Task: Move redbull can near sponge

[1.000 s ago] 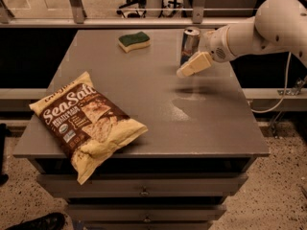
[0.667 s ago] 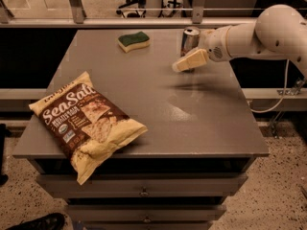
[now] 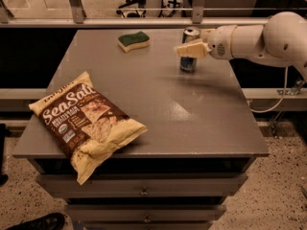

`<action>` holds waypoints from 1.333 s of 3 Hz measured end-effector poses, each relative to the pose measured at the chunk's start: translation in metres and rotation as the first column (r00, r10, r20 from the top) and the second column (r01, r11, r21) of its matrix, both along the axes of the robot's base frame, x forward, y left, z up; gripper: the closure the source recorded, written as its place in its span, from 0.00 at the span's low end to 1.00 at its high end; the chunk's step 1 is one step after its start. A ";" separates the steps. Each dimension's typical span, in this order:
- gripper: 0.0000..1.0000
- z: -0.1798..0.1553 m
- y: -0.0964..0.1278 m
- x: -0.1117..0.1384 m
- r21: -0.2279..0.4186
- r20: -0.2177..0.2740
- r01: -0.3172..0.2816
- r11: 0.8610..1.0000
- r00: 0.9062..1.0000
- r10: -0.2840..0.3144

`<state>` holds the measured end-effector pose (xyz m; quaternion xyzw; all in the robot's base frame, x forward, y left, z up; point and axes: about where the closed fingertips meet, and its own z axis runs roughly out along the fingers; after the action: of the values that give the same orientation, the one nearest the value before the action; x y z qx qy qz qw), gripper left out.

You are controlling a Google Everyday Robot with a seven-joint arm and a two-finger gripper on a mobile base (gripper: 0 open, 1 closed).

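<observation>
The redbull can (image 3: 188, 63) stands upright on the grey table (image 3: 192, 114), toward its far right. The gripper (image 3: 191, 49) comes in from the right on a white arm and sits around the can's upper half, its pale near finger across the can's front. The sponge (image 3: 133, 40), dark green on top and yellow below, lies flat at the far middle of the table, to the left of the can and apart from it.
A large brown and yellow Sea Salt chip bag (image 3: 85, 123) lies at the table's front left corner, hanging over the edge. A metal rail (image 3: 144, 22) runs behind the table. Drawers (image 3: 144, 191) sit under the tabletop.
The gripper has risen from the can's lower front to its upper half. The can and sponge have stayed in place.
</observation>
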<state>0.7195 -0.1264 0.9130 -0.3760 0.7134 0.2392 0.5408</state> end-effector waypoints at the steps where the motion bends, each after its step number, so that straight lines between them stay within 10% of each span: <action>1: 0.61 0.015 -0.007 0.001 0.033 0.032 0.000 0.999 1.000 -0.001; 3: 1.00 0.063 -0.018 0.001 0.049 0.087 -0.010 0.999 0.996 0.006; 4: 1.00 0.062 -0.017 0.001 0.049 0.086 -0.011 0.999 0.996 0.007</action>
<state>0.7208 -0.1434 0.9750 -0.3758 0.6817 0.2428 0.5789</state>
